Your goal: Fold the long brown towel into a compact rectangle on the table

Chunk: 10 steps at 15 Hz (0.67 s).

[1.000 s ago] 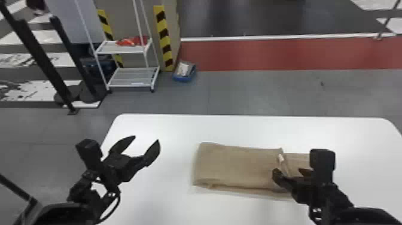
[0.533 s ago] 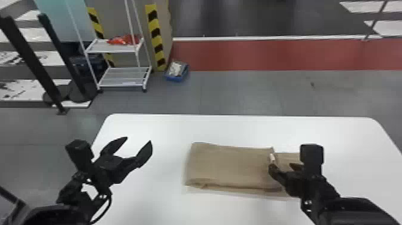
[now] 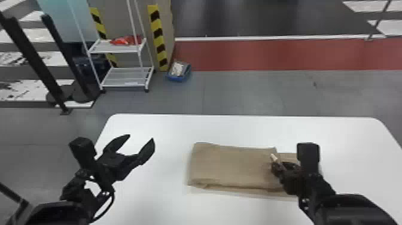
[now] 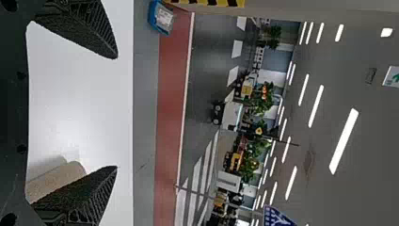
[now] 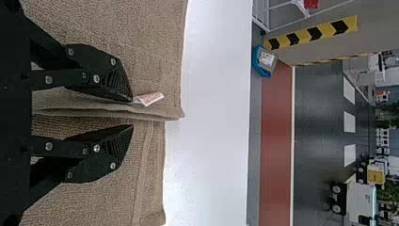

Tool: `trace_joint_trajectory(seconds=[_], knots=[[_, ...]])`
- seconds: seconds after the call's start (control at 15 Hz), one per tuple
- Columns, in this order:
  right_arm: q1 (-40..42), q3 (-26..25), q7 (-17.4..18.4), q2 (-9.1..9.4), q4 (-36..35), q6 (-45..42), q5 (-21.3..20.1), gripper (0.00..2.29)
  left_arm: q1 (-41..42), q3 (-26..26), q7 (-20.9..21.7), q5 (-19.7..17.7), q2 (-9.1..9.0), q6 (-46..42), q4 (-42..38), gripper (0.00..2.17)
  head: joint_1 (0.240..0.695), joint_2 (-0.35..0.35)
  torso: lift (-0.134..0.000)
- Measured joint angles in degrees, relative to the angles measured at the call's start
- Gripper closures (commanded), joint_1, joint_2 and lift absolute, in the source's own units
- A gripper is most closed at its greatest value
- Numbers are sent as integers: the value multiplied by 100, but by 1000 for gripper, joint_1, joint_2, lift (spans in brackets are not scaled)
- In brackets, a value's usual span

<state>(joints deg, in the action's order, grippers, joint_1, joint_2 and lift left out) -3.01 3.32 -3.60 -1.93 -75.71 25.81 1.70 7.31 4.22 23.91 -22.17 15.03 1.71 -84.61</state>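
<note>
Nearest, left side: left gripper (image 3: pixel 141 137) above the table, well apart from the towel. Jaws released, the two fingers spread wide, nothing between them; left wrist view agrees.

Nearest, right side: right gripper (image 3: pixel 276 167) low over the right part of the towel. In the right wrist view, the jaws of the right gripper (image 5: pixel 132 113) stand apart, a raised towel edge running between them, not clenched. A pale tag with reddish print (image 5: pixel 149 98) sticks out from that edge beside one fingertip; finger and tag seem to touch, though the contact is hard to make out.

Brown towel (image 3: pixel 233 167): flat on the table, right of centre, long side running left to right. Layers stacked in the left and middle part; a lower layer runs out to the right past the upper edge.

White table (image 3: pixel 239 128): rounded far corners, smooth top.

Beyond, on grey floor: white two-tier rack (image 3: pixel 119 81), red item (image 3: pixel 127 40) on its upper shelf. Blue container (image 3: pixel 179 78) beside a black-and-yellow striped edge. Red floor band (image 3: pixel 269 55) farther right.
</note>
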Motion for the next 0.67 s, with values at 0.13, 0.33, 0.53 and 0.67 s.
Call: trace_joint_trajectory(seconds=[0.13, 0.33, 0.53, 0.67], knots=[[-48, 28, 0, 13, 48, 4, -2, 799, -13, 0, 0, -5, 2, 0, 5, 66, 695, 87, 0], [-138, 78, 0, 18, 199, 7, 6, 805, -19, 0, 25, -8, 16, 0, 21, 76, 695, 93, 0], [-186, 81, -16, 14, 323, -2, -2, 1119, -22, 0, 44, -14, 17, 1, 31, 76, 695, 92, 0], [-198, 75, -26, 10, 335, -2, 7, 1328, -31, 4, 44, -15, 12, 38, 31, 76, 695, 91, 0]])
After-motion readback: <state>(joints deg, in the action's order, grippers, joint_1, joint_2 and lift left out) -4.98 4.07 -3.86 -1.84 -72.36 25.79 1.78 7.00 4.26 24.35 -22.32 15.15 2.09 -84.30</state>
